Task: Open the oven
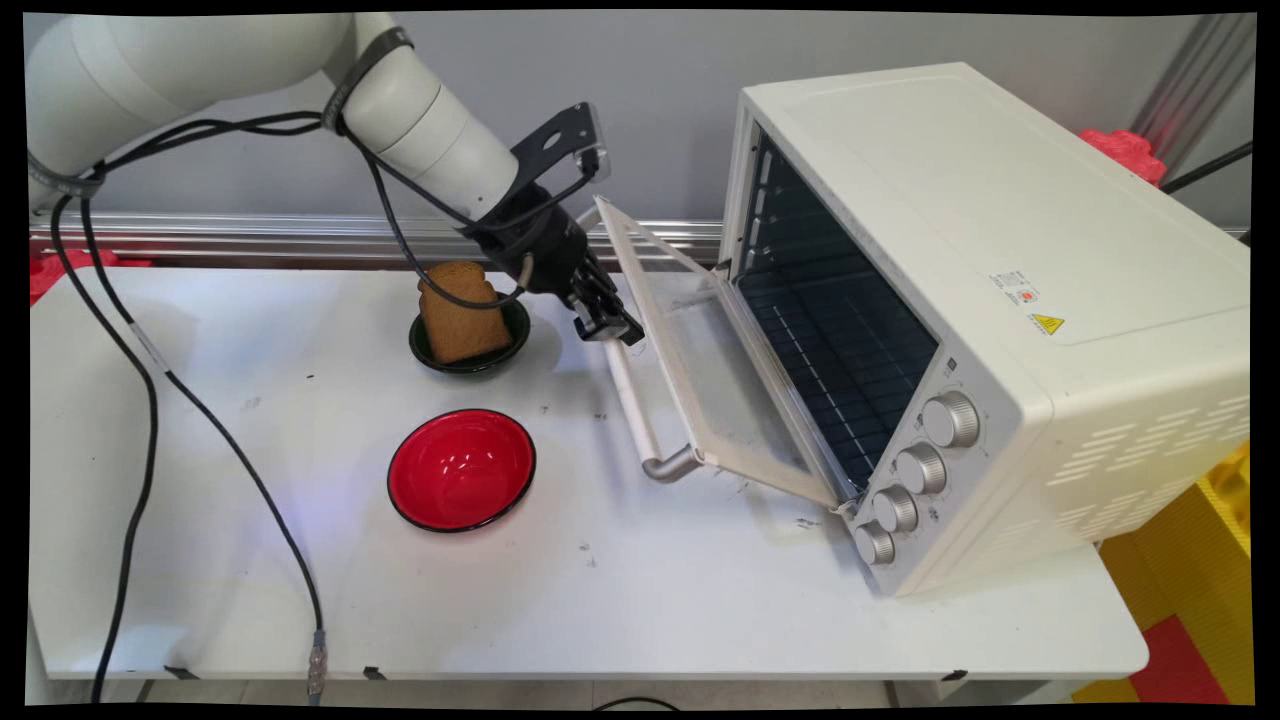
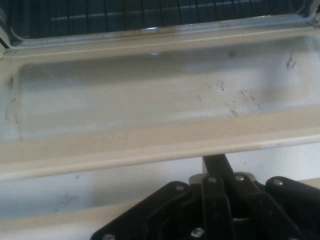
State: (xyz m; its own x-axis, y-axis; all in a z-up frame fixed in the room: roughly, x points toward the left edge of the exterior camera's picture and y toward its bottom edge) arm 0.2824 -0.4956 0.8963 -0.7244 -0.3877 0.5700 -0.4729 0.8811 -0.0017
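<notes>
two black jaws [image 1: 610, 325] are pressing together against the top edge of the cream toaster oven's half-open glass door [image 1: 700, 370]. its stiff metal bar handle [image 1: 640, 415] looks graspable. slice of brown toast [image 1: 460, 312] is sitting in a dark green bowl [image 1: 470, 345] just left; a glossy red bowl [image 1: 461, 469] is lying nearer on the white tabletop [image 1: 600, 580].

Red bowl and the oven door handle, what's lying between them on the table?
Nothing: in the main view, only bare white table separates the red bowl from the oven door handle.
</notes>
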